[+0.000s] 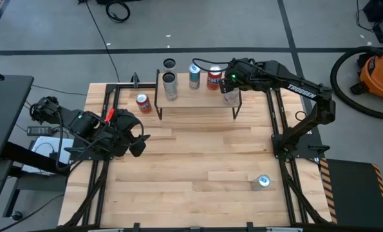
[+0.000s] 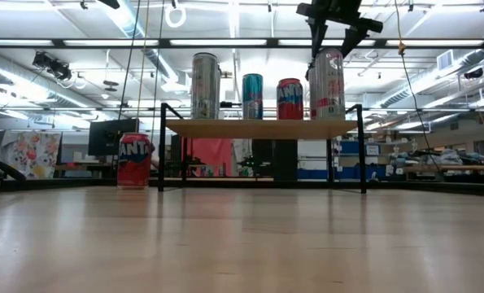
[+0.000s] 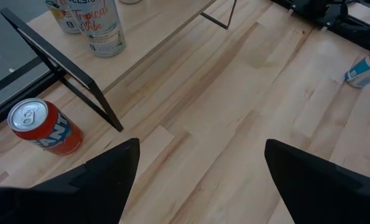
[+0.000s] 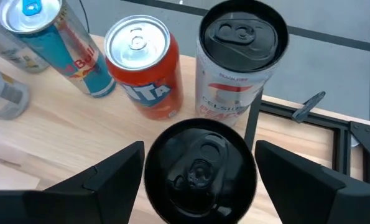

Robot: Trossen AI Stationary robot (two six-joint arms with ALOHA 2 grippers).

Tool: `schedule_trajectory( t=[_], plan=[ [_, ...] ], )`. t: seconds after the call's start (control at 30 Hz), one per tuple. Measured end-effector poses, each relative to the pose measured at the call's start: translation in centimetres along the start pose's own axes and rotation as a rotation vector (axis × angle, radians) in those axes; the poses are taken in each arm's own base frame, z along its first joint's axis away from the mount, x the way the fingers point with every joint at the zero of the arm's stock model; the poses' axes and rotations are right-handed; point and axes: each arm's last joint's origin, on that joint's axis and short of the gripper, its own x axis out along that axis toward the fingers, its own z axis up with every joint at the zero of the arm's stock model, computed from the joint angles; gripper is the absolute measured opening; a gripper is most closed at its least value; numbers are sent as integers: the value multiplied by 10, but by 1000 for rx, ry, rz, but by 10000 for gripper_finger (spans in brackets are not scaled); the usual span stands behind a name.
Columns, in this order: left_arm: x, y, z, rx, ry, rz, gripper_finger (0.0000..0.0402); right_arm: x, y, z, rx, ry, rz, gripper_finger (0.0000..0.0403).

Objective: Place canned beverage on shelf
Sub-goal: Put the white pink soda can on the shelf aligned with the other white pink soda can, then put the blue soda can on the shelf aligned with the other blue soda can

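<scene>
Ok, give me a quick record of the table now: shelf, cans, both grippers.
shelf: far side of the table, six cans upright on it
cans on shelf: two tall silver cans, teal can, red can, two tall pink-and-silver cans
right gripper: open, fingers flanking a tall pink-and-silver can's top
left gripper: open, empty, over the table's left side
off the shelf: Fanta can upright beside the shelf; blue-topped can near the front right

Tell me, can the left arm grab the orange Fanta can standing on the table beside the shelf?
Probably yes. The left gripper is open, and only bare table lies between it and the Fanta can, which stands clear of the shelf leg.
</scene>
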Motion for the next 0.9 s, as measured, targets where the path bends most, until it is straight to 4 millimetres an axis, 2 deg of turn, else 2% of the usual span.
schedule_trajectory(
  t=[0.37, 0.67, 0.9],
  plan=[
    [0, 0, 0, 0, 0, 0, 357, -5, -3, 1, 19, -6, 16, 314],
    [0, 0, 0, 0, 0, 0, 357, -45, -26, 3, 66, -88, 153, 314],
    [0, 0, 0, 29, 0, 1, 357, -70, -31, -10, -80, -60, 296, 314]
  ],
)
